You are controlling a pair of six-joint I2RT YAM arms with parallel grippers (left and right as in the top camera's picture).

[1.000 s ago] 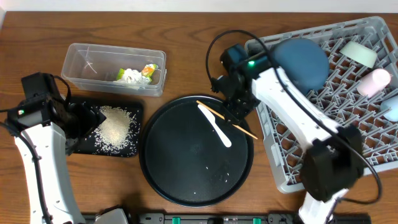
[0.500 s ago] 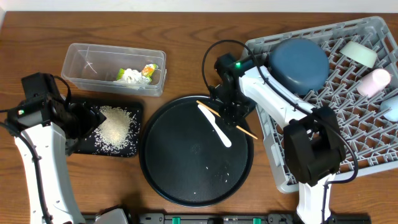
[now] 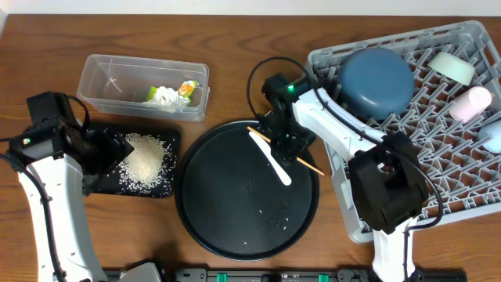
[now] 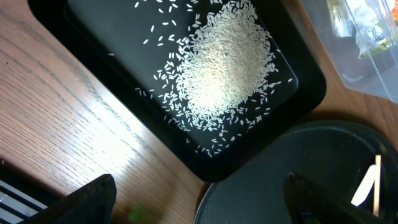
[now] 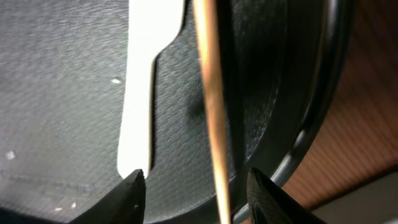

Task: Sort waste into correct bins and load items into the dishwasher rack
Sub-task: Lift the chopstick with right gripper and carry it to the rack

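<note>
The left claw (image 4: 199, 182) is hanging wide open over a corner of the shallow black tray (image 3: 169, 135), gripping nothing. The rice (image 3: 145, 162) is lying heaped in that tray. Just behind it, the clear tub (image 3: 98, 74) is holding the crumpled tissue (image 3: 163, 95) and the yellow-green wrapper (image 3: 189, 88). On the round black tray (image 3: 235, 227), the white knife (image 3: 271, 158) and a chopstick (image 3: 310, 164) are lying side by side. The right claw (image 5: 194, 180) is straddling the chopstick, its fingers standing apart and not pinching it. The rack (image 3: 462, 196) is sitting on the table at the right, carrying the blue plate (image 3: 377, 78), the green bowl (image 3: 452, 66) and a pink cup (image 3: 470, 103).
</note>
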